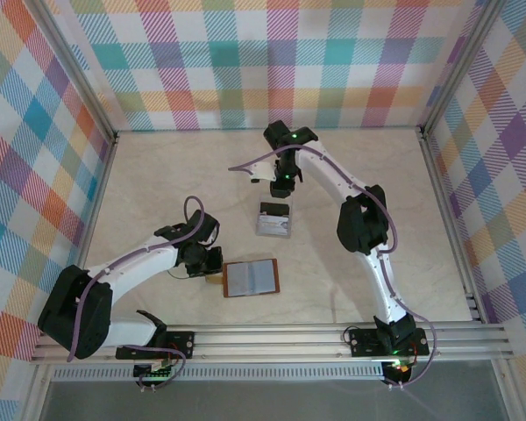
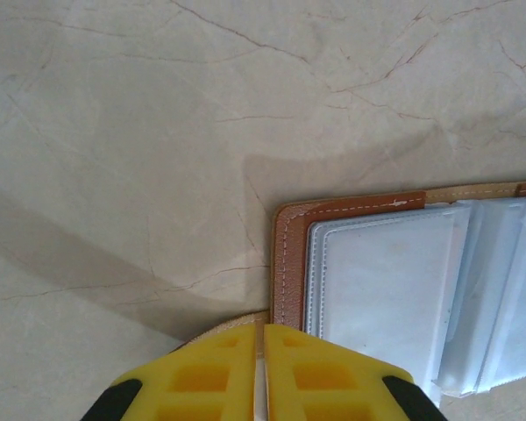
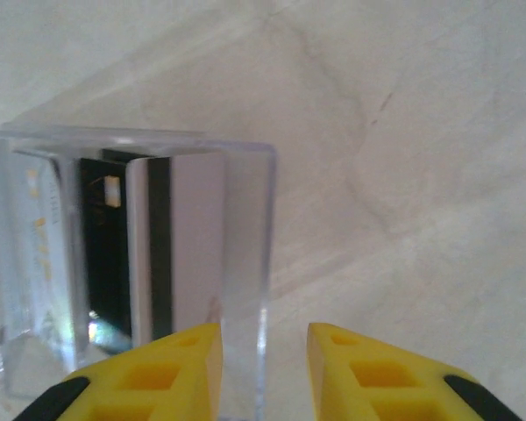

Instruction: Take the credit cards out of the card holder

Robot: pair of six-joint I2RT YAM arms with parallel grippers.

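Work surface: a cream, marble-veined table (image 1: 158, 175) closed in on three sides by walls (image 1: 280, 61) papered in a pastel plaid, with an aluminium rail (image 1: 280, 338) along the near edge carrying both arm bases.

Left arm (image 1: 131, 263): folded low, reaching rightward from its base across the near part of the table. The left gripper (image 1: 212, 261) meets the left edge of the card holder (image 1: 251, 278), which lies open and flat near the rail, grey-blue pockets up. In the left wrist view the left gripper (image 2: 263, 377) is closed to a thin slit on the tan edge of the card holder (image 2: 377, 281), whose stitched brown border frames the pockets.

Right arm (image 1: 359, 219): stretched up from its base, elbow bent, forearm angled left toward the table's far centre. The right gripper (image 1: 282, 186) points down just beyond a clear box (image 1: 273, 224) that stands apart from the holder, farther from the rail.

In the right wrist view the right gripper (image 3: 263, 368) has its jaws parted with nothing pinched; a corner of the clear box (image 3: 247, 228) lies between them. The credit cards (image 3: 188, 237) lie overlapping inside the box, one showing a black band; their number cannot be told through the glare, perhaps two or three.
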